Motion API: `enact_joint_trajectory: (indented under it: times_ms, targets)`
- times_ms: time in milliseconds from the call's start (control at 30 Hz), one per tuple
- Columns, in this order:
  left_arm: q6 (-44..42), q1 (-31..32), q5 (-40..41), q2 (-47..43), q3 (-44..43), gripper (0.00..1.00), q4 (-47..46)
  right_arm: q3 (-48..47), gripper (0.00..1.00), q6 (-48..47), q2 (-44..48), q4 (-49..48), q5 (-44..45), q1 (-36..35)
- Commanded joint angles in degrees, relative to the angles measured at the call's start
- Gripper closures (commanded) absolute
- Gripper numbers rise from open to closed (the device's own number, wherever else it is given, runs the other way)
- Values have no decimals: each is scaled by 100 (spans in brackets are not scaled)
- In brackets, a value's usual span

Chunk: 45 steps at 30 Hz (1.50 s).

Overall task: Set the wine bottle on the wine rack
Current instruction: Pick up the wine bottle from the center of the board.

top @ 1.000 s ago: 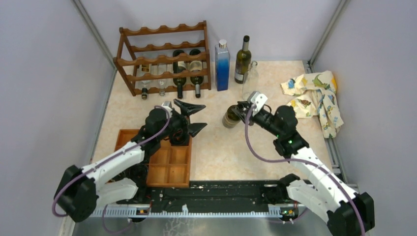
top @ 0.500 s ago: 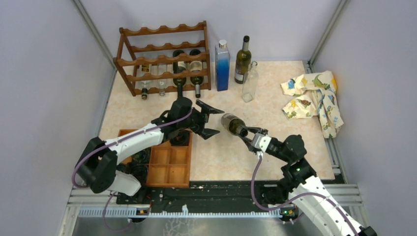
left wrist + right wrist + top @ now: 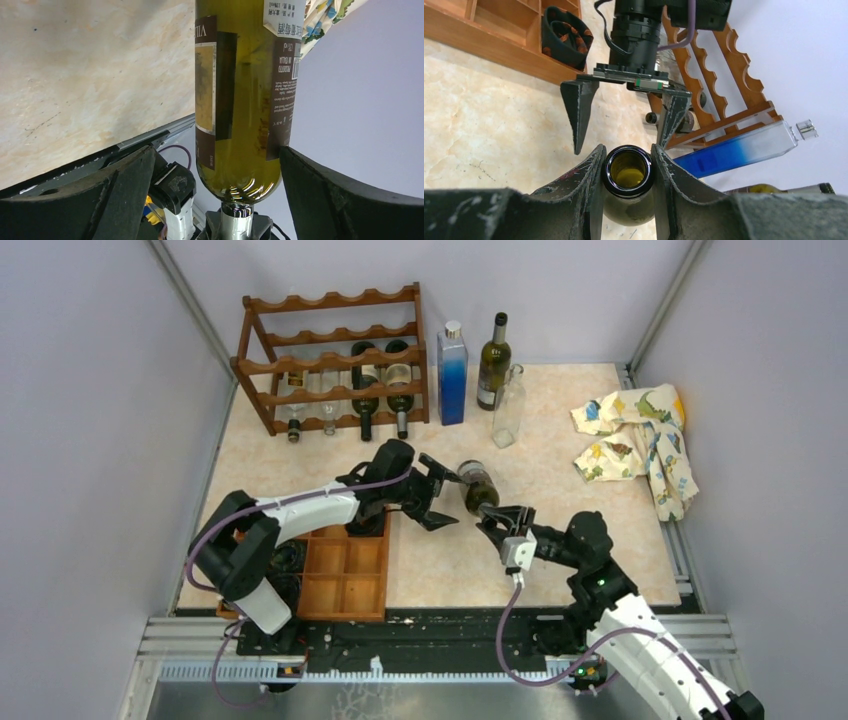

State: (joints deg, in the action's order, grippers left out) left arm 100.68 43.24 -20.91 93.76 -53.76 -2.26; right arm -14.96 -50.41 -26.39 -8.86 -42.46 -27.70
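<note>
Marbled table (image 3: 440, 560) — bearing wine rack (image 3: 330, 359), wooden tray (image 3: 345, 580), three upright bottles (image 3: 452, 365), patterned cloth (image 3: 640, 435).

In the middle of the frame my right gripper (image 3: 497, 519) pinches the neck of the wine bottle (image 3: 478, 487). My left gripper (image 3: 445, 496) waits with its jaws spread wide just beside the bottle's body. The wine rack (image 3: 330, 358) stands at upper left, with dark bottles (image 3: 366, 390) lying in its lower tiers.

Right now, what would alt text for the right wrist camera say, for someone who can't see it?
The right jaws are shut on the open neck of a green wine bottle, seen mouth-on. Facing it, the left jaws stand wide open above a pale table, with a wooden compartment tray, the wine rack and a blue bottle behind.
</note>
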Motion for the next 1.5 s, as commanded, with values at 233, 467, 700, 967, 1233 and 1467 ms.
enact_joint_trajectory:
  times_ms: [233,467,700,967,1233,1467]
  targets:
    - [149,113,-225,607,-294,6,-590,17,100,-459,-291,-130,-562,-319]
    - [-46,114,-149,712,-417,3,-857,-12,100,-478,-453,-229,-483,-518]
    - [-125,123,-339,865,-392,3,-1199,17,100,-375,-552,-406,-437,-682]
    - [-59,158,-446,984,-184,13,-2060,-6,100,-315,-709,-622,-242,-881]
    - [-570,150,-343,806,162,96,-2763,-6,84,-312,-390,-275,-133,-884]
    - [-1765,23,-90,344,405,100,-2589,-53,18,-385,308,569,99,-878]
